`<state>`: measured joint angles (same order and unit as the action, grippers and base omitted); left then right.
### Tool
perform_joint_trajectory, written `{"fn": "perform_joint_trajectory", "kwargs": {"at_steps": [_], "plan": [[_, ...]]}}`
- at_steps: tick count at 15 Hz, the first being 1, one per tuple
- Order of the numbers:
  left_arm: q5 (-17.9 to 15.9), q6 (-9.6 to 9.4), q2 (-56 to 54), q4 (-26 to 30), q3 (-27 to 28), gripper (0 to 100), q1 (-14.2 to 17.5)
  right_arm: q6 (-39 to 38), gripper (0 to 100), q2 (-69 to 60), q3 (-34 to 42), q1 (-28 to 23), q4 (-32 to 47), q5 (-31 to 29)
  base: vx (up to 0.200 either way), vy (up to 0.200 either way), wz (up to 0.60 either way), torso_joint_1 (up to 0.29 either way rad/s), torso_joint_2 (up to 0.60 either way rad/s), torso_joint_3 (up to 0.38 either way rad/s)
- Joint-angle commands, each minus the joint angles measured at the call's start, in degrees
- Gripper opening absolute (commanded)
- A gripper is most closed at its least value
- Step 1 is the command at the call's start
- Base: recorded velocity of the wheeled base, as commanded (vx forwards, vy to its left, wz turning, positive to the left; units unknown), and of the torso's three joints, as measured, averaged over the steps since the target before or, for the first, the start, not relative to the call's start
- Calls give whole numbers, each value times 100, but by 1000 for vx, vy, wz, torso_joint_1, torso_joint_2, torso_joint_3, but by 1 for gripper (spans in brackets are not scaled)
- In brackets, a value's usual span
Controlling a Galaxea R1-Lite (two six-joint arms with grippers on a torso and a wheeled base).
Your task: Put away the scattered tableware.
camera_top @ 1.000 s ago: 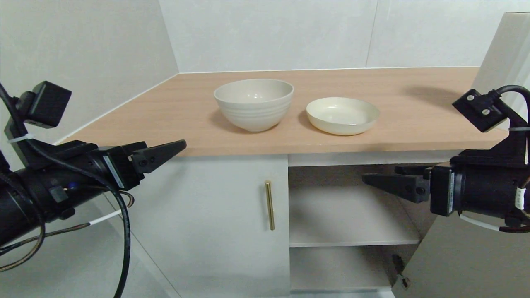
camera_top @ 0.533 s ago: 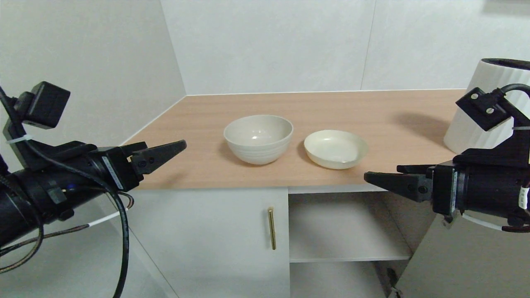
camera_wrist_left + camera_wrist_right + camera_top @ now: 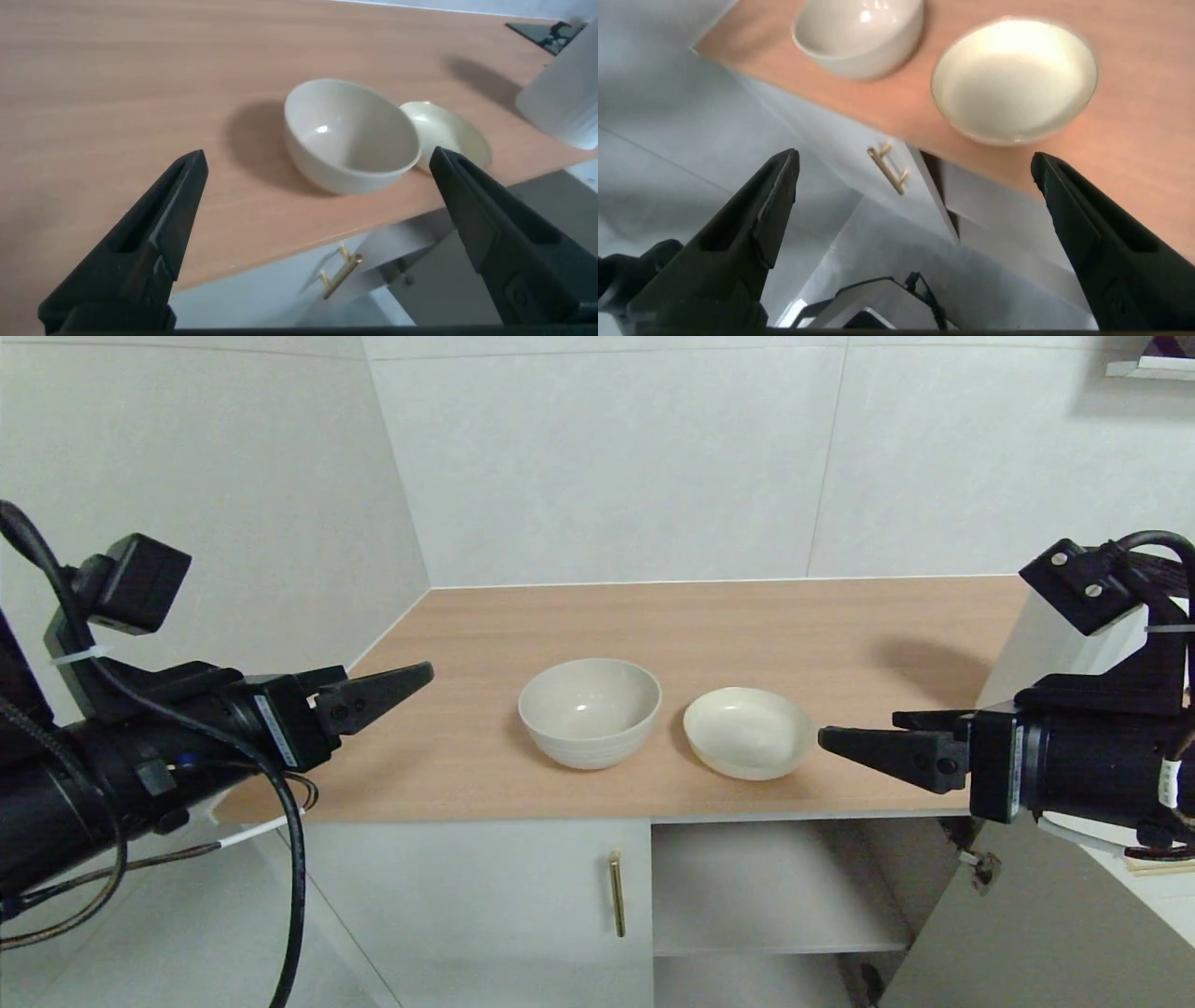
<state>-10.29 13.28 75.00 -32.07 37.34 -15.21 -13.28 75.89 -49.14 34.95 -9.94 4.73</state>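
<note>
Rising since a second ago, the head camera now shows the wooden countertop lower in its picture, with more wall above it; both dishes keep their places.

Head view: the deep bowl and the shallow bowl stand side by side near the counter's front edge, just apart, above a shut cabinet door and an open shelf. The left gripper hangs by the counter's left front corner. The right gripper is near the shallow bowl, not touching it.

Left wrist view: the left fingers are spread wide and empty, with both bowls between them farther off.

Right wrist view: the right fingers are spread wide and empty too, above the bowls and the brass door handle.
</note>
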Motion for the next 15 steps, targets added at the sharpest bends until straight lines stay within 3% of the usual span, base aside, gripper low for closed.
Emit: {"fn": "perform_joint_trajectory", "kwargs": {"at_steps": [1, 4, 7, 8, 9, 10, 11, 12, 13, 15], "plan": [[-8, 0, 252, -27, 37, 100, 1, 18, 100, 75, 36, -94, -79, -7, 0, 0, 0, 144, -359, -198], [27, 8, 586, 228, 546, 100, -52, 132, 100, 497, -307, -190, -140, -174, 0, 0, 0, 54, -128, -66], [27, 0, 551, 2276, 1698, 100, -78, -465, 100, 1095, -1230, -190, 730, -1202, 0, 0, 0, 0, 0, 0], [27, 0, 507, 3190, 2014, 100, -96, -720, 100, 1236, -1370, -199, 923, -1246, 0, 0, 0, 0, 0, 0], [18, 8, 498, 3559, 2163, 100, -140, -817, 100, 1280, -1405, -226, 985, -1246, 0, 0, 0, 0, 0, 0], [36, 140, 507, 4069, 2392, 100, -201, -896, 100, 1473, -1440, -331, 1037, -1299, 0, 0, 0, 0, 0, 0], [53, 439, 534, 4095, 2436, 100, -272, -905, 100, 1587, -1440, -366, 1029, -1387, 0, 0, 0, 0, 0, 0], [71, 588, 577, 4095, 2497, 100, -324, -905, 100, 1640, -1440, -366, 1029, -1422, 0, 0, 0, 0, 0, 0], [115, 1072, 797, 4104, 2673, 100, -439, -905, 100, 1745, -1449, -366, 1020, -1519, 0, 0, 0, 0, 0, 0], [229, 1731, 1219, 4095, 2928, 100, -614, -905, 100, 1877, -1458, -366, 994, -1651, 0, 0, 0, 0, 0, 0]]}}
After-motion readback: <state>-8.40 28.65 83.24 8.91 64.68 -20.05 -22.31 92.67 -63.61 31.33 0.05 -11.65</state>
